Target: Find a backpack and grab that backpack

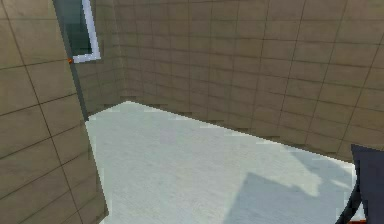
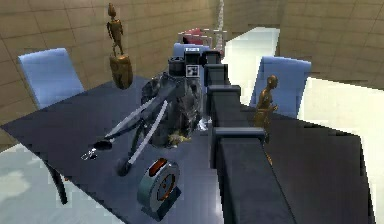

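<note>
My arm (image 2: 235,150) rises as a dark square bar over a dark table (image 2: 60,125) in the arm side view. At its far end the gripper (image 2: 108,160) stretches two thin fingers (image 2: 120,130) down to the left, low over the tabletop. A bulky dark grey lump (image 2: 170,115) with small coloured bits lies right at the gripper's body; its shape is too unclear to call it a backpack. I cannot tell whether the gripper holds anything.
On the table stand a brown figure statue on a base (image 2: 119,50), a smaller brown statue (image 2: 266,100) and a round grey-and-red object (image 2: 158,187). Blue chairs (image 2: 50,75) (image 2: 286,80) ring the table. The forward view has pale floor (image 1: 190,160), brown tiled walls (image 1: 250,60) and a white-framed window (image 1: 88,30).
</note>
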Robot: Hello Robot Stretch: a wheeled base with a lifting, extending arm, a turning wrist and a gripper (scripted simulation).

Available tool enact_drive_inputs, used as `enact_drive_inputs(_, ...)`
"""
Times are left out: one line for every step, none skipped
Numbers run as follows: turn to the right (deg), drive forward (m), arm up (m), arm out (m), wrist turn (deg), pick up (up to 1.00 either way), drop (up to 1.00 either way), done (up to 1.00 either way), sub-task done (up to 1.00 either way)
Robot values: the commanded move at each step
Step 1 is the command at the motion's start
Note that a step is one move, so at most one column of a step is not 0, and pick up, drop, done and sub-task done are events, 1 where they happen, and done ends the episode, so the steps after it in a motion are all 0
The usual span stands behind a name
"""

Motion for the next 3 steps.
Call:
enact_drive_inputs(0.0,0.0,0.0,0.0,45.0,0.0,0.0,0.0,0.0)
enact_drive_inputs(0.0,0.0,0.0,0.0,45.0,0.0,0.0,0.0,0.0)
enact_drive_inputs(0.0,0.0,0.0,0.0,42.0,0.0,0.0,0.0,0.0)
